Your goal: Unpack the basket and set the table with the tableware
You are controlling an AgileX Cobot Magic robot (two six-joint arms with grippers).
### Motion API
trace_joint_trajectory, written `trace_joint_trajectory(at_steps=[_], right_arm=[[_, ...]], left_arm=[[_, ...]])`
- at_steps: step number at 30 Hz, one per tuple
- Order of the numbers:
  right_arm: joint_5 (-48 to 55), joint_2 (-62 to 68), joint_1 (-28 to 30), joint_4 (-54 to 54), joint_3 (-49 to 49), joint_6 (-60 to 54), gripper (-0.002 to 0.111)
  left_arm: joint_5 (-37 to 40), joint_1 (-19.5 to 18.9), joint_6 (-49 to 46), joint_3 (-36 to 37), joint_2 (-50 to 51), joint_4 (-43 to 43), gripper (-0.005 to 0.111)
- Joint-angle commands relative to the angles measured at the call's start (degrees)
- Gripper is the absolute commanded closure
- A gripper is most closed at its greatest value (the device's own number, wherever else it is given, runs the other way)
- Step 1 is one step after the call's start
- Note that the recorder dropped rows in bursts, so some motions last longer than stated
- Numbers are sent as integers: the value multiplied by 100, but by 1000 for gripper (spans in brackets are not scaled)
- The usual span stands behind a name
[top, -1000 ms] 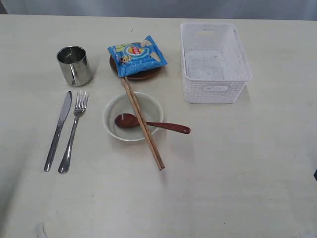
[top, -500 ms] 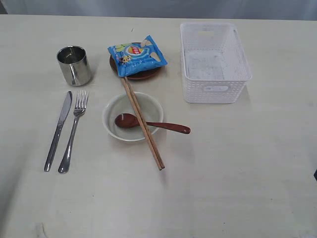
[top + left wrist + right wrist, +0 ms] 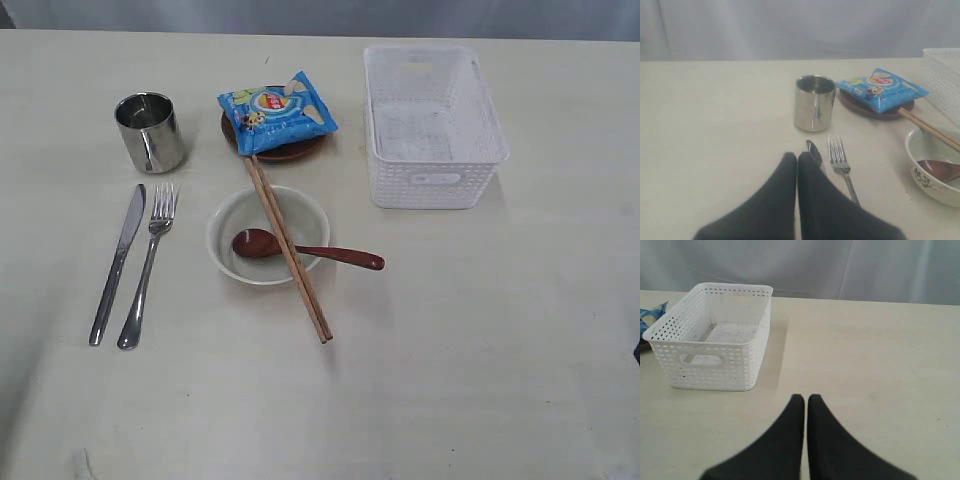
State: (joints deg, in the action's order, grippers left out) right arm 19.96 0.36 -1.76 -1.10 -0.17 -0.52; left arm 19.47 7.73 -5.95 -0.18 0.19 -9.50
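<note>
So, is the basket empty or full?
Empty: the basket shows only its bare floor in the exterior and right wrist views.

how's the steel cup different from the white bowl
The steel cup is shiny metal, tall and narrow; the bowl is white, wide and shallow. The cup shows nothing inside; the bowl holds the spoon, with the chopsticks lying across its rim. Both sit upright on the table, outside the basket.

- The cream table (image 3: pixel 500 330) bears everything.
- The knife (image 3: pixel 117 262) and fork (image 3: pixel 146 268) lie side by side just ahead of the left gripper (image 3: pixel 797 156).
- The cup (image 3: pixel 150 132) stands beyond them.
- The bowl (image 3: pixel 228 212) and plate (image 3: pixel 290 153) sit toward the right gripper's (image 3: pixel 805 397) side.
- The basket (image 3: pixel 436 185) stands ahead of the right gripper.
</note>
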Motion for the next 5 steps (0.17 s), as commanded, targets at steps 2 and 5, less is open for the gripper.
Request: trace_joint_trajectory(at_steps=[2, 5], right_arm=[[-22, -36, 3, -49, 17, -24, 105], [-22, -36, 3, -49, 17, -24, 105]], left_arm=[[15, 44, -10, 18, -19, 3, 107], [15, 44, -10, 18, -19, 3, 107]])
